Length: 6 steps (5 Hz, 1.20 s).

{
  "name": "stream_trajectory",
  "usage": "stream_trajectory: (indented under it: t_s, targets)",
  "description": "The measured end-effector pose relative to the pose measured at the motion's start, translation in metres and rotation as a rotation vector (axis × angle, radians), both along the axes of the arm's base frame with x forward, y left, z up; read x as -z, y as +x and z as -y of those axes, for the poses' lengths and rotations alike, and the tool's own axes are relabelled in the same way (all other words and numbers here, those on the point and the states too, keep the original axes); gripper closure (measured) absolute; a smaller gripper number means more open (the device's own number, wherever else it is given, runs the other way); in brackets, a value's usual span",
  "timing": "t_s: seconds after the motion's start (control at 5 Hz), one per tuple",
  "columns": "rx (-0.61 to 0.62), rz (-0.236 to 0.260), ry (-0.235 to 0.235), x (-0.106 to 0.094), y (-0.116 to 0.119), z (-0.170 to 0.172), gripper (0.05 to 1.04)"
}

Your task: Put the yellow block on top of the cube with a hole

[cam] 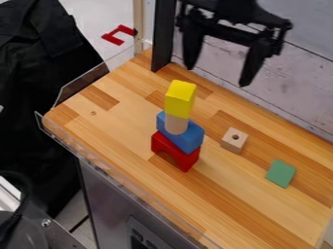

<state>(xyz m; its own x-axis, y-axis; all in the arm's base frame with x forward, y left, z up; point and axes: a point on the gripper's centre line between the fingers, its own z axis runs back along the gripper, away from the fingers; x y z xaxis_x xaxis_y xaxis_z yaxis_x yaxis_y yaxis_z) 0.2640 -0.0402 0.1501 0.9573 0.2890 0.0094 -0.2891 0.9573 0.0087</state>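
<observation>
Pincer (216, 74): black, fingers spread apart, at the view's top. Yellow block (179, 99): topmost of stack, above pale cylinder (175, 124), blue block (189, 138), red arch (177, 151). Holed cube (234, 140): wooden, on counter (253, 206), near stack.

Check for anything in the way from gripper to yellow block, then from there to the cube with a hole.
Nothing visible blocks the gripper from the yellow block, or that block from the cube with a hole; the blue block near that route sits lower.
</observation>
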Motion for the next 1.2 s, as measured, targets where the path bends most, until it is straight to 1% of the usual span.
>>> stream_trajectory:
  t_s: [0.2, 0.4, 0.6, 0.8, 1.0, 1.2]
  targets:
    - [-0.036, 0.020, 0.001, -0.005, -0.003, -0.009, 0.083]
    - [-0.055, 0.041, -0.022, -0.002, -0.001, -0.018, 0.083]
    - [-0.042, 0.033, -0.040, 0.006, 0.005, -0.024, 0.083]
    - [-0.045, 0.014, -0.050, 0.013, 0.005, -0.031, 0.083]
    - [-0.039, -0.002, -0.068, 0.017, 0.002, -0.034, 0.083]
    - [-0.025, -0.033, -0.094, 0.022, -0.004, -0.034, 0.083]
